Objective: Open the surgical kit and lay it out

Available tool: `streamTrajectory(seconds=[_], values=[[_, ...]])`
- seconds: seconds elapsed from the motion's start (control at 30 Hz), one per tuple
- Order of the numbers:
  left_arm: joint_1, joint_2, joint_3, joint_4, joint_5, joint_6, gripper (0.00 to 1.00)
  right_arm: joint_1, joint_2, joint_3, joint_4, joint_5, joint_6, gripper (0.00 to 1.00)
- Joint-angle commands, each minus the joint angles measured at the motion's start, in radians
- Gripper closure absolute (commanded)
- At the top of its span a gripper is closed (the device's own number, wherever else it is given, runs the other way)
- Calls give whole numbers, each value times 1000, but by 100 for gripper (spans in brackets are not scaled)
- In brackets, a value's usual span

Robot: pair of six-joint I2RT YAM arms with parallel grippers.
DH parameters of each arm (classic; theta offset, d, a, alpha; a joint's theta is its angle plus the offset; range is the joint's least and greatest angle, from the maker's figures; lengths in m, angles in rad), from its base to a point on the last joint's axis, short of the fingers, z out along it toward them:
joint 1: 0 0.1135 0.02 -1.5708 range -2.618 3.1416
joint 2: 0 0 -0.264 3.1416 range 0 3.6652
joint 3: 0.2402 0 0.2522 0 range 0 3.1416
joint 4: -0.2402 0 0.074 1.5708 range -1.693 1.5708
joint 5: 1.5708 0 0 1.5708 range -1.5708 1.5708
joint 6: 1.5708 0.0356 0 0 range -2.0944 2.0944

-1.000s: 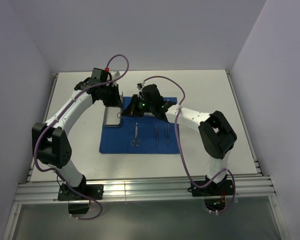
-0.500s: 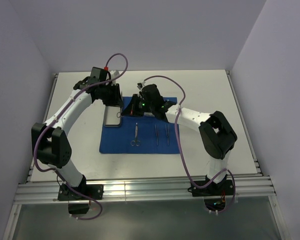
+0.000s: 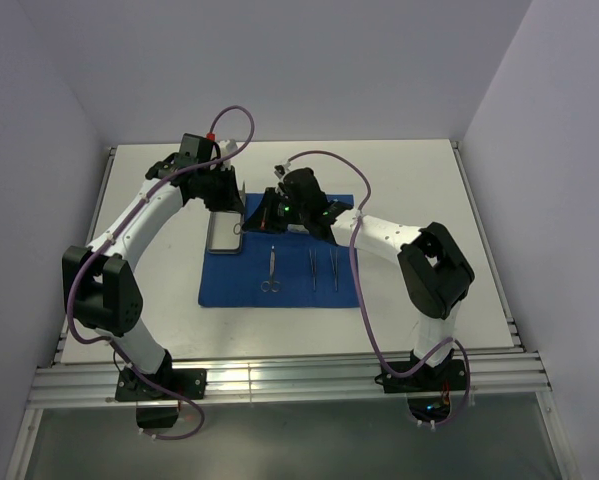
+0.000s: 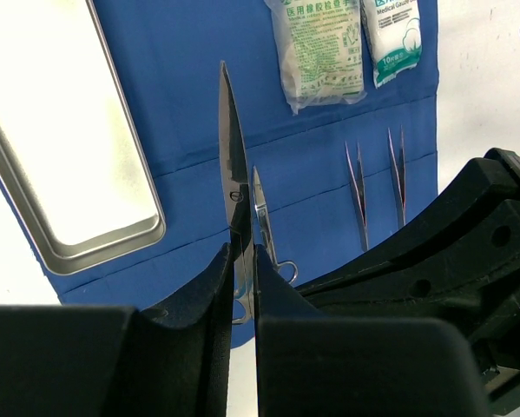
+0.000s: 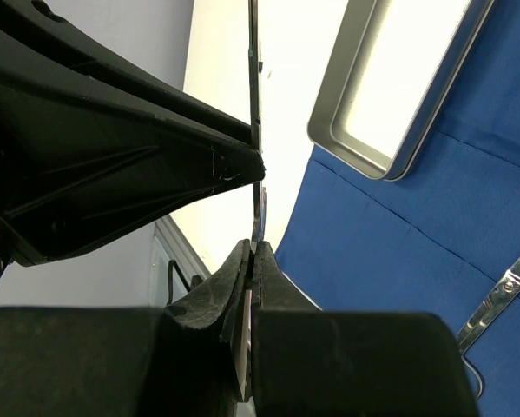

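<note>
The royal-blue cloth [image 3: 279,268] of the surgical kit lies spread flat. The steel tray [image 3: 222,232] sits at its left edge. On the cloth lie one pair of scissors [image 3: 271,270], two tweezers [image 3: 312,268] and two packets [image 4: 316,48]. A second pair of scissors [image 4: 233,165] is held above the cloth's back left corner, blade pointing away. My left gripper [image 4: 242,252] is shut on its shank. My right gripper [image 5: 253,248] meets the left one there, shut on the thin steel edge of the same scissors [image 5: 253,78].
The two wrists are crowded together over the tray [image 4: 60,148] and the cloth's back edge. The right arm's black housing [image 4: 450,252] fills the lower right of the left wrist view. White table [image 3: 409,190] surrounds the cloth, bounded by rails and walls.
Both arms stay almost where they were; the left wrist shifts only slightly over the tray. The items on the cloth have not moved.
</note>
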Motion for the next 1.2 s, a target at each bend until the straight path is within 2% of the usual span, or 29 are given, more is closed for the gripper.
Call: streamTrajectory(seconds=[0.0,0.2,0.5,0.57,0.67,0.87,0.93,1.03,1.13,1.17], values=[[-6,-10,0,15,46,2,94,8,-59,1,57,-11,-1,100],[-6,-7,3,12,42,1,76,8,-61,1,64,-19,2,100],[-6,1,5,9,26,5,80,8,-64,-3,64,-17,2,100],[-6,4,5,9,23,5,78,8,-64,-3,65,-17,3,100],[-4,5,2,6,11,7,70,8,-67,-3,65,-19,3,100],[-6,8,0,1,3,15,69,8,-68,-8,65,-17,3,100],[-4,2,-4,2,6,15,71,8,-68,-8,64,-16,2,100],[-4,-12,-10,13,11,12,78,7,-68,-8,62,-16,3,100],[-4,-12,-10,12,13,10,87,8,-64,-8,62,-17,6,100],[-4,-12,-15,13,14,10,93,10,-64,-8,65,-17,8,100]])
